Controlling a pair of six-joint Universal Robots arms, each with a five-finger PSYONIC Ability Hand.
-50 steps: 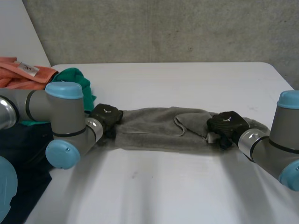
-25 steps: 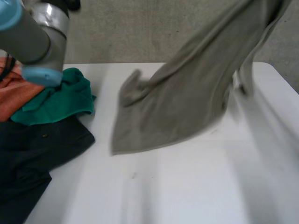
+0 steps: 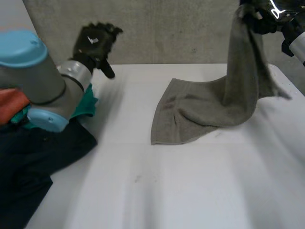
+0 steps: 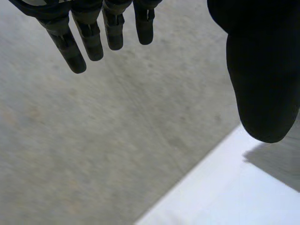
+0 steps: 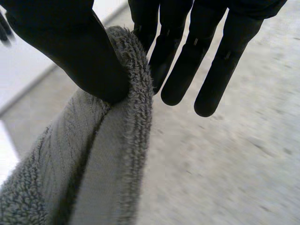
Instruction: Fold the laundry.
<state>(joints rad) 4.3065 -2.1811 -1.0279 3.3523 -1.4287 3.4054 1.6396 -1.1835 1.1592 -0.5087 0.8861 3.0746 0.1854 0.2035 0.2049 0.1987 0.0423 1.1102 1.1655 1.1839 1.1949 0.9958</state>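
Observation:
A grey towel hangs from my right hand, raised at the table's far right. Its lower half lies crumpled on the white table. In the right wrist view the thumb pinches the towel's thick hem against the fingers. My left hand is up in the air at the far left, well away from the towel. Its fingers are straight and spread with nothing between them and the thumb.
At the left side lie a green cloth, an orange cloth and a dark navy garment. A concrete wall stands behind the table.
Both hands held the towel stretched flat on the table. The left hand has let go and risen to the far left. The right hand has lifted its end high at the right.

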